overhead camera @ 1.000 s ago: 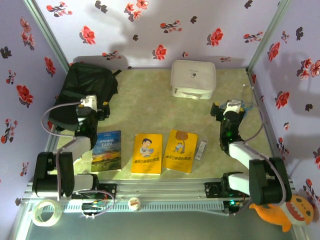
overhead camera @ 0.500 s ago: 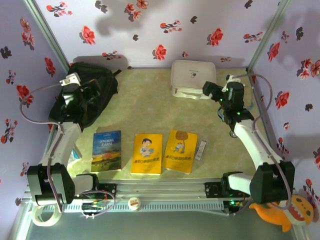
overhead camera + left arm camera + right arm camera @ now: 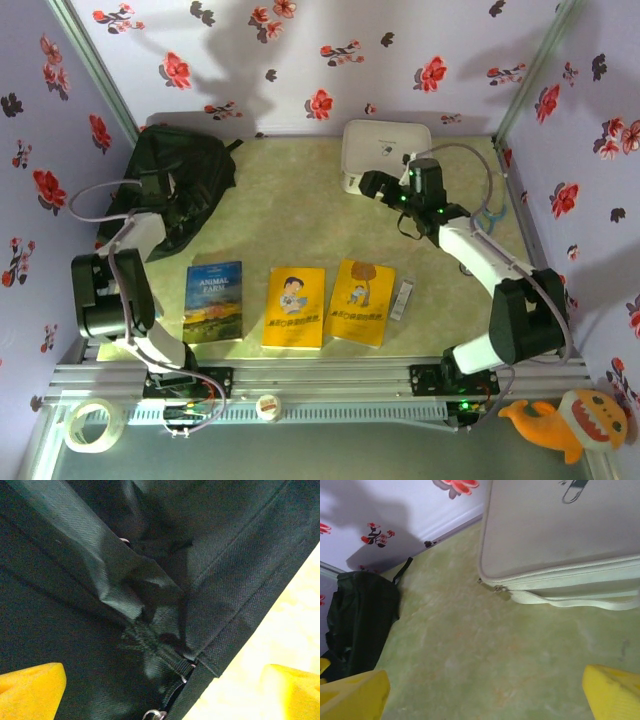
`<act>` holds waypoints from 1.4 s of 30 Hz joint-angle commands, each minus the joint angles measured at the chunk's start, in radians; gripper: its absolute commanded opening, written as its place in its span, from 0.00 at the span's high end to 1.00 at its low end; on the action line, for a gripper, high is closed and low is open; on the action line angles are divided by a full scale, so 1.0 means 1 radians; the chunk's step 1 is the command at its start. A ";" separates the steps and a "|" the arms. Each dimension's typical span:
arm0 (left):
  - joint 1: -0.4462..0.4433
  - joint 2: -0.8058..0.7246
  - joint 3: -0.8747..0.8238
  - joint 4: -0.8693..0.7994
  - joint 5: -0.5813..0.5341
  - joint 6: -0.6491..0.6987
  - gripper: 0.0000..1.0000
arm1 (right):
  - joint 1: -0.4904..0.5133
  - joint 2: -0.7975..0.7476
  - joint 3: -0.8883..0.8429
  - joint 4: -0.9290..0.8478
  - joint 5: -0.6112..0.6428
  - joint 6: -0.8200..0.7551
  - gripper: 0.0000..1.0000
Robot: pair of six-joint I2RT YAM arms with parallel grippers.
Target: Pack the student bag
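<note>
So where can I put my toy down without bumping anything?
The biggest bare patch of table is the middle, between the black backpack and the white zip case. The near edge is crowded: the Animal Farm book and two yellow books lie side by side there.

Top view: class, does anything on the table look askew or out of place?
The student bag lies slumped and creased in the far-left corner, not upright. The right-hand yellow book sits slightly tilted. Nothing spilled.
</note>
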 commanded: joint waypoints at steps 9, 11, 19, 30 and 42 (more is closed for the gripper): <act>-0.148 0.318 0.266 0.060 0.136 -0.026 0.03 | 0.019 0.064 0.073 0.069 -0.045 0.025 0.01; -0.196 0.353 0.308 0.079 0.136 -0.038 0.03 | 0.020 0.057 0.075 0.061 -0.033 0.022 0.01; -0.410 0.444 0.364 0.157 0.138 -0.131 0.03 | 0.020 0.022 0.071 -0.002 0.045 -0.019 0.01; -0.510 0.300 0.439 -0.071 0.137 -0.044 0.04 | 0.021 0.030 0.076 -0.010 0.049 0.021 0.01; -0.459 0.149 0.357 -0.171 0.174 -0.027 0.19 | 0.167 0.286 0.325 -0.135 -0.012 -0.003 0.10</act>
